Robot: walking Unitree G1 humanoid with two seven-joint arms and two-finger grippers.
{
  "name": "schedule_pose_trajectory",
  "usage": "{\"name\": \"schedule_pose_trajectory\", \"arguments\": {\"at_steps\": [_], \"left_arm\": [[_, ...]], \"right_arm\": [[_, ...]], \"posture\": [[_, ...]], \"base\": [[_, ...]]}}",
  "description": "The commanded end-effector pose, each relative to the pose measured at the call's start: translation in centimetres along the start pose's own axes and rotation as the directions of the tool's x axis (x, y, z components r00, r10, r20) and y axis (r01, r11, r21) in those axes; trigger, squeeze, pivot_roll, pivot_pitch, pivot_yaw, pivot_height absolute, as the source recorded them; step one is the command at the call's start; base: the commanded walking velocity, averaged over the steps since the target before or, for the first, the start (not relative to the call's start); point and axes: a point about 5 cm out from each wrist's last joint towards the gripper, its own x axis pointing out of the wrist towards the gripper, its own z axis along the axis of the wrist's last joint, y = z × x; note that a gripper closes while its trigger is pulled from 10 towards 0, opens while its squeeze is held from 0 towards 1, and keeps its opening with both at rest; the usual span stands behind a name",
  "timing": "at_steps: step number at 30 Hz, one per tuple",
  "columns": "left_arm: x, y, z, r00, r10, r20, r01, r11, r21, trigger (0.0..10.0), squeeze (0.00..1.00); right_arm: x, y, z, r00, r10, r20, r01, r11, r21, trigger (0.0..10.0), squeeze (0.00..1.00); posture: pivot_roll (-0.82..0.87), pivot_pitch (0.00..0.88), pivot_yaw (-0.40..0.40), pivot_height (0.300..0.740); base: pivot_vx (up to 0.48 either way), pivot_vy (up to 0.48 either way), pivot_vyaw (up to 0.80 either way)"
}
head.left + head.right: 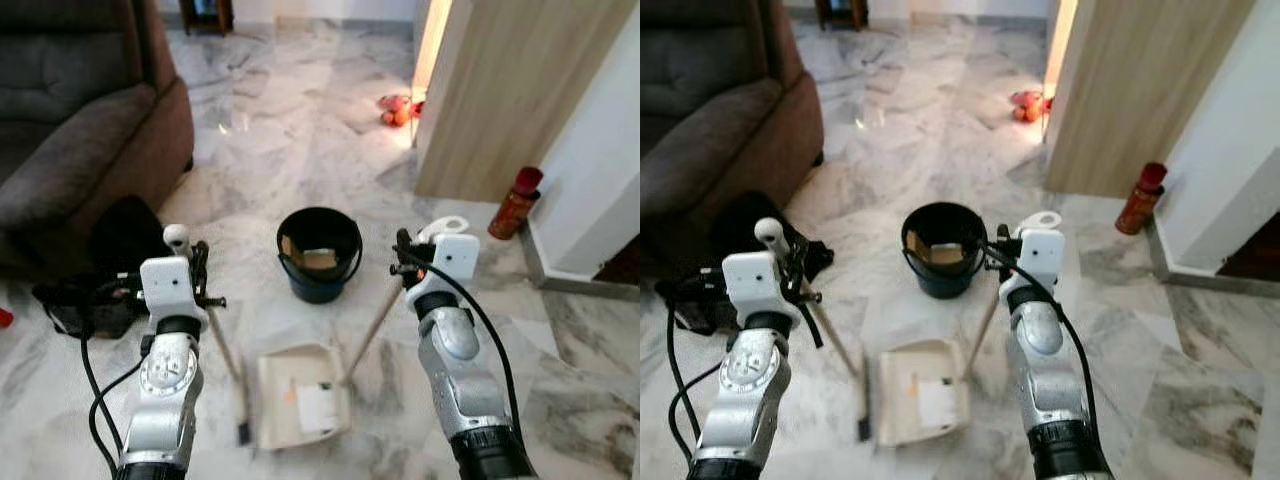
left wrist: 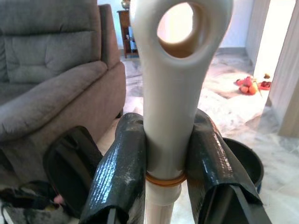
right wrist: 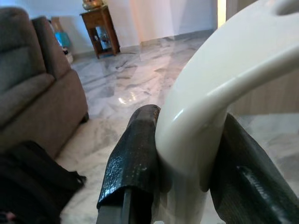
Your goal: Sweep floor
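- On the marble floor (image 1: 480, 400) lies a cream dustpan (image 1: 300, 398), papers inside, before a black bucket (image 1: 319, 254).
- Left gripper (image 2: 166, 163) clamps the broom handle (image 2: 173, 107).
- Right gripper (image 3: 187, 163) clasps the dustpan handle (image 3: 219, 93).

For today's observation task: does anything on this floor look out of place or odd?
Small orange and red objects lie loose on the floor by the doorway, and a red bottle stands against the wall. A black bag slumps beside the sofa.

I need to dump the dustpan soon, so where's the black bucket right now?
The black bucket stands on the marble floor straight ahead, just beyond the dustpan, between the two raised grippers.
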Motion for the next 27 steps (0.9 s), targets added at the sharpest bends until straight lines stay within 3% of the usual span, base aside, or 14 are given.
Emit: {"name": "schedule_pose_trajectory", "arguments": {"at_steps": [1, 27], "left_arm": [[0.1, -0.13, 0.9, 0.999, -0.002, 0.043, 0.003, 1.0, -0.01, 10.0, 0.0], [0.17, -0.41, 0.9, 0.999, -0.015, 0.042, 0.015, 1.0, -0.016, 10.0, 0.0]], "right_arm": [[0.19, -0.05, 0.96, 0.999, -0.005, 0.036, 0.004, 1.0, 0.02, 10.0, 0.0], [0.11, 0.07, 0.97, 0.999, 0.004, 0.046, -0.004, 1.0, 0.003, 10.0, 0.0]], "posture": [[0.11, 0.127, 0.026, 0.74], [0.11, 0.115, 0.032, 0.74]], "base": [[0.285, 0.0, 0.0], [0.283, 0.0, 0.0]]}}
